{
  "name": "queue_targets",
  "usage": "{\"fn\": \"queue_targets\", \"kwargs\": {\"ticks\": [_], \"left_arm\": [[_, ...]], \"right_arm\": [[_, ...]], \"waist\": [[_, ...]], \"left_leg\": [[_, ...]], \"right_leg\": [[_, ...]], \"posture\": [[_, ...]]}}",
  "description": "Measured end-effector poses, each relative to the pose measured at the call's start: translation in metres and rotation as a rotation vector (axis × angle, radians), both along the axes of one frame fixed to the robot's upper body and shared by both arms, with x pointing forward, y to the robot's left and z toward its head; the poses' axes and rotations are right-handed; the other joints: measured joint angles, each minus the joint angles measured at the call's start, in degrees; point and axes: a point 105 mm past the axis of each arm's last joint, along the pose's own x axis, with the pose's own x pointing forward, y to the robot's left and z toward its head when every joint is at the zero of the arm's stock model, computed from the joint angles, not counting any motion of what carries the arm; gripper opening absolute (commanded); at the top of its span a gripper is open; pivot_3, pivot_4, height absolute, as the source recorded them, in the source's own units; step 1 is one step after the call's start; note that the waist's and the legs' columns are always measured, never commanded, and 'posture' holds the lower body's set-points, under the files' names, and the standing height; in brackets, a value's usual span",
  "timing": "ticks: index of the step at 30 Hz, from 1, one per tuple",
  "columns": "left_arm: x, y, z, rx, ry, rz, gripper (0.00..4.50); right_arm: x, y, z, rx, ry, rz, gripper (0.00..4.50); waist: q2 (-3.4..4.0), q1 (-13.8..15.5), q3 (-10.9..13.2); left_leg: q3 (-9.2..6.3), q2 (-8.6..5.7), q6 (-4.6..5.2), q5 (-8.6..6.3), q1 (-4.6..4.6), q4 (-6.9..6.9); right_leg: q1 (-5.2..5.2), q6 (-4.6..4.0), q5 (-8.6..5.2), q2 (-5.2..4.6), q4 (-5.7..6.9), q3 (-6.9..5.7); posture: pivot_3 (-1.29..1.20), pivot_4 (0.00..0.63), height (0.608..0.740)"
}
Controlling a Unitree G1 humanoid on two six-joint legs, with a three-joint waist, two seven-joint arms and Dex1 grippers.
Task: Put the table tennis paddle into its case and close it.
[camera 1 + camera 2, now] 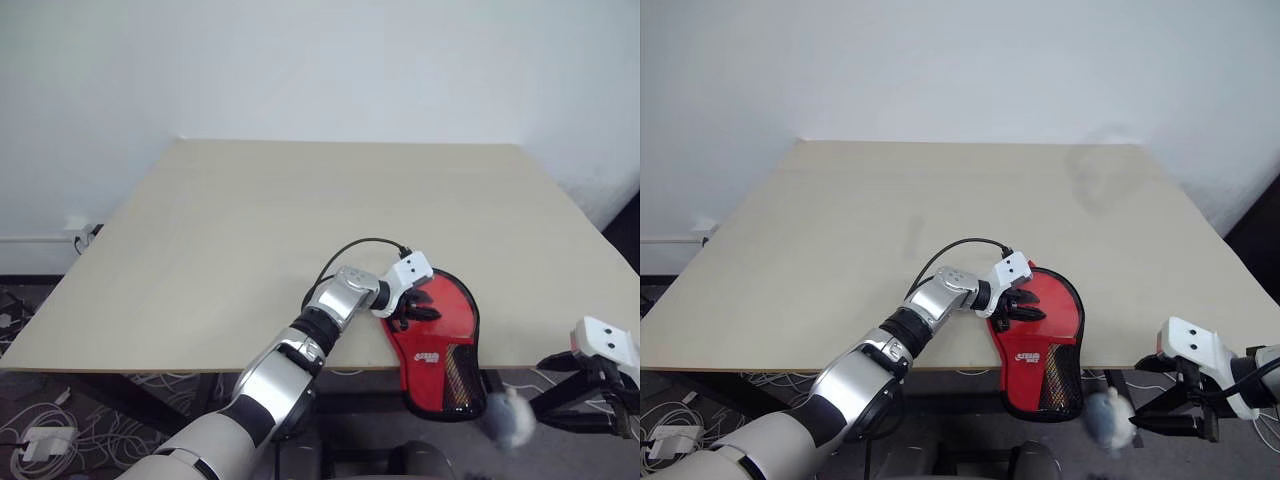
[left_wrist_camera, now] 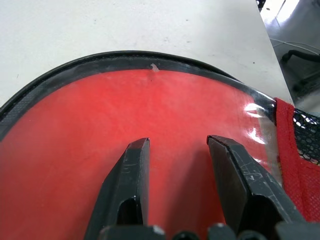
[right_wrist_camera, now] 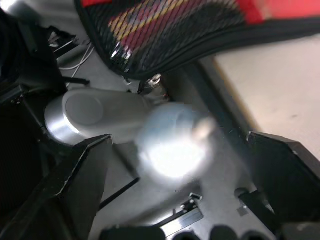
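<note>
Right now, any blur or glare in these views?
Eye views: the whitish ball off the table edge by the right gripper is motion-smeared. Right wrist view: same ball a bright blur. Left wrist view: glare patches on the case edge.

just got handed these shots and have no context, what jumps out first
The red case lies at the near edge of the table, its mesh-pocket end hanging over the edge, with the left pincer pressed down on its round part. Just past that overhanging end, off the table, a blurred whitish-grey ball hangs in the air right by the open right pincer.
</note>
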Motion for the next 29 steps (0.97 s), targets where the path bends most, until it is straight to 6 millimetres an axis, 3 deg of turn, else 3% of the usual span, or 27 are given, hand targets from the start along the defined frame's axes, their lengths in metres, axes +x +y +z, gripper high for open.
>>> {"fn": "queue_targets", "kwargs": {"ticks": [5,10,15,20,23,26,29], "left_arm": [[0.006,0.008,0.001,0.001,0.0,0.025,1.89],[0.02,0.039,0.006,0.004,0.0,0.068,1.89],[0.03,0.103,0.022,-0.013,0.047,0.131,1.89],[0.042,0.193,0.054,-0.011,0.027,0.302,1.89],[0.036,0.246,0.072,-0.018,0.029,0.393,1.89],[0.021,0.272,0.063,0.013,0.075,0.435,1.89],[0.006,0.277,0.05,-0.004,0.154,0.454,1.89]], "right_arm": [[0.02,0.008,0.021,0.062,-0.088,-0.015,4.48],[0.066,0.022,0.055,0.251,-0.302,-0.128,4.48],[0.099,0.041,0.058,0.382,-0.381,-0.216,4.48],[0.112,0.061,0.045,0.437,-0.349,-0.221,4.48],[0.115,0.074,0.035,0.458,-0.313,-0.199,4.48],[0.117,0.074,0.027,0.446,-0.29,-0.198,4.48],[0.12,0.074,0.024,0.441,-0.288,-0.198,4.48]], "waist": [[0.01,-0.03,0.0],[0.0,-0.41,0.03],[0.16,-0.64,0.19],[0.22,-0.53,0.35],[0.27,-0.57,0.37],[0.3,-0.16,0.38],[0.29,0.0,0.39]], "left_leg": [[0.0,0.0,0.0,0.0,0.0,0.0],[0.0,0.02,-0.01,0.01,-0.04,-0.04],[0.07,0.03,-0.05,0.04,-0.13,-0.1],[0.11,-0.02,-0.31,0.19,-0.19,-0.08],[0.12,-0.09,-0.32,0.18,-0.19,-0.08],[0.13,-0.15,-0.32,0.18,-0.19,-0.08],[0.13,-0.14,-0.33,0.19,-0.19,-0.06]], "right_leg": [[-0.03,-0.01,0.0,0.01,0.01,0.0],[-0.15,-0.05,0.03,0.05,0.04,-0.03],[-0.34,-0.04,0.02,0.08,0.1,0.03],[-0.36,0.0,0.0,0.03,0.07,0.04],[-0.35,0.04,-0.03,-0.04,0.05,0.07],[-0.33,0.05,-0.03,-0.12,0.04,0.07],[-0.32,0.05,-0.02,-0.14,0.05,0.08]], "posture": [[0.0,0.0,0.724],[0.0,0.0,0.724],[0.0,0.0,0.724],[0.0,0.0,0.724],[0.0,0.0,0.724],[0.0,0.0,0.724],[0.0,0.0,0.724]]}}
